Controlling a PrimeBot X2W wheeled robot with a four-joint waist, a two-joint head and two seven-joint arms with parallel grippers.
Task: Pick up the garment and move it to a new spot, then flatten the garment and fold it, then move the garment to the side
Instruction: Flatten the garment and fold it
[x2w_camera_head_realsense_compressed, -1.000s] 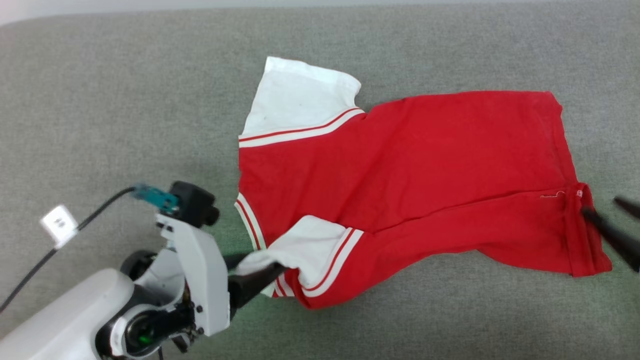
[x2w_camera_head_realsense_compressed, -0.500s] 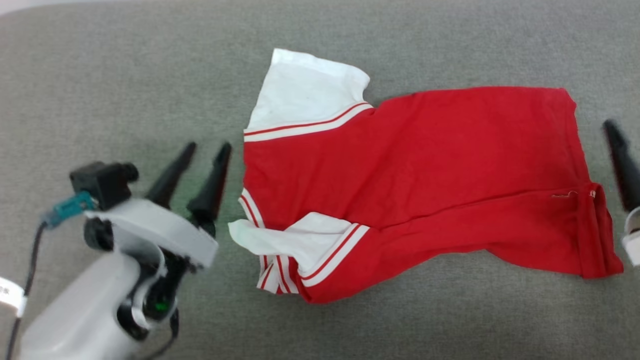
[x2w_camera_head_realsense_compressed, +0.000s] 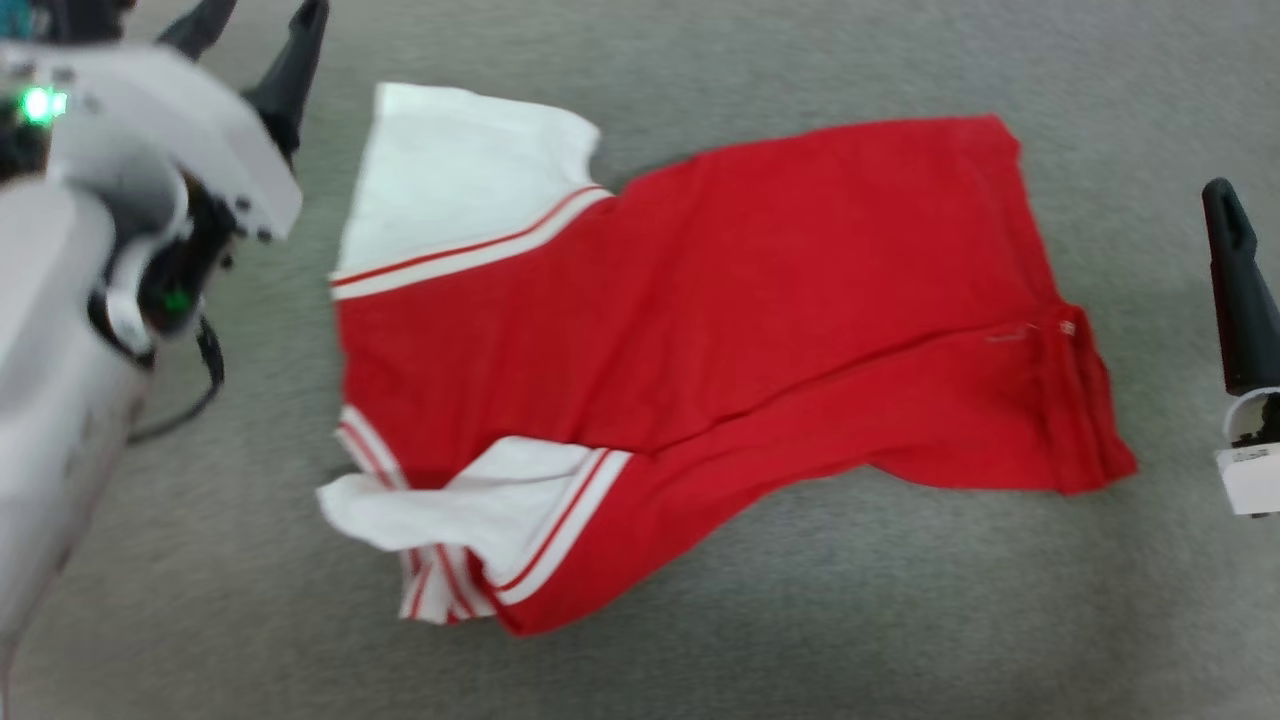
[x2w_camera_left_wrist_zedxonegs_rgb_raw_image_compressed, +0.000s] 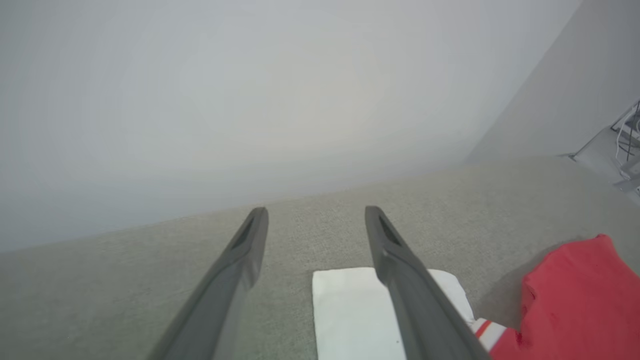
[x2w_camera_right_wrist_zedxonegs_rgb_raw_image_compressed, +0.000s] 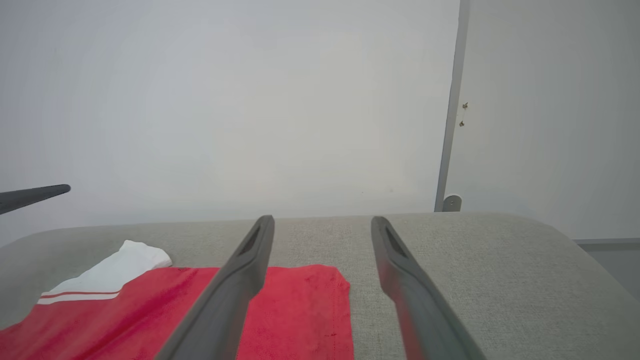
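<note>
Left gripper (x2w_camera_left_wrist_zedxonegs_rgb_raw_image_compressed: 316, 214) and right gripper (x2w_camera_right_wrist_zedxonegs_rgb_raw_image_compressed: 322, 220) both stand spread wide and empty, we note, one off each end of the garment (x2w_camera_head_realsense_compressed: 700, 300), which lies between them on the tabletop (x2w_camera_head_realsense_compressed: 800, 660) with one sleeve (x2w_camera_head_realsense_compressed: 420, 510) rumpled, and we judge them bound for the far side to fold it over.

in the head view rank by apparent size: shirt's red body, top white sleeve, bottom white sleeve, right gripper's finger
1. red body
2. top white sleeve
3. bunched bottom white sleeve
4. right gripper's finger, clearly smallest
</note>
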